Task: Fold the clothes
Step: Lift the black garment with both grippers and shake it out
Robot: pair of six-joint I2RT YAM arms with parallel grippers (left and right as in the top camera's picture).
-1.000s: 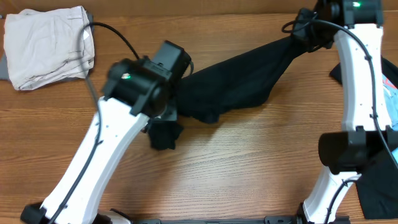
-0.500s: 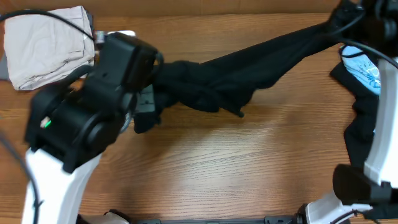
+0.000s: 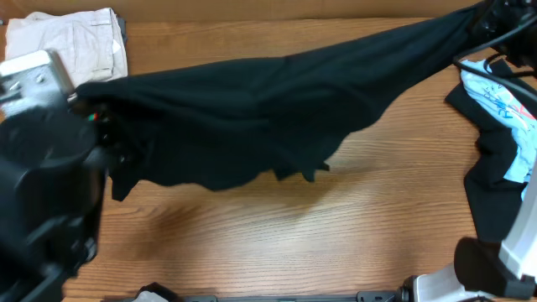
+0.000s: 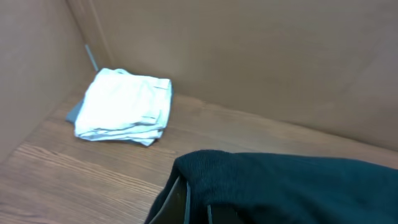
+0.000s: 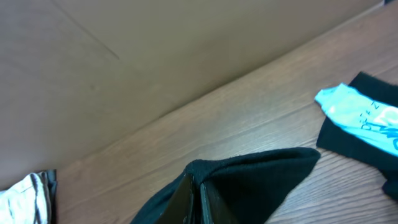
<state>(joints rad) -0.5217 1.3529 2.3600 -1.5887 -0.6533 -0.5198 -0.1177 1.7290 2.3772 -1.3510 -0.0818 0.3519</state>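
Note:
A black garment (image 3: pixel 268 101) hangs stretched in the air across the table, from the far left to the top right. My left gripper (image 3: pixel 101 117) is shut on its left end, high and close to the overhead camera. The cloth drapes over its jaws in the left wrist view (image 4: pixel 205 186). My right gripper (image 3: pixel 491 13) is shut on the right end at the top right edge. The right wrist view shows the cloth (image 5: pixel 249 186) pinched between its fingers (image 5: pixel 196 193).
A folded beige garment (image 3: pixel 71 42) lies at the back left, also in the left wrist view (image 4: pixel 124 106). A light-blue printed garment (image 3: pixel 499 101) lies on dark clothes (image 3: pixel 491 180) at the right edge. A cardboard wall (image 4: pixel 249 56) stands behind the table.
Both arms have pulled apart and risen. The black garment went from a bunched strand between the grippers to a long taut span. The left arm moved left, toward the camera.

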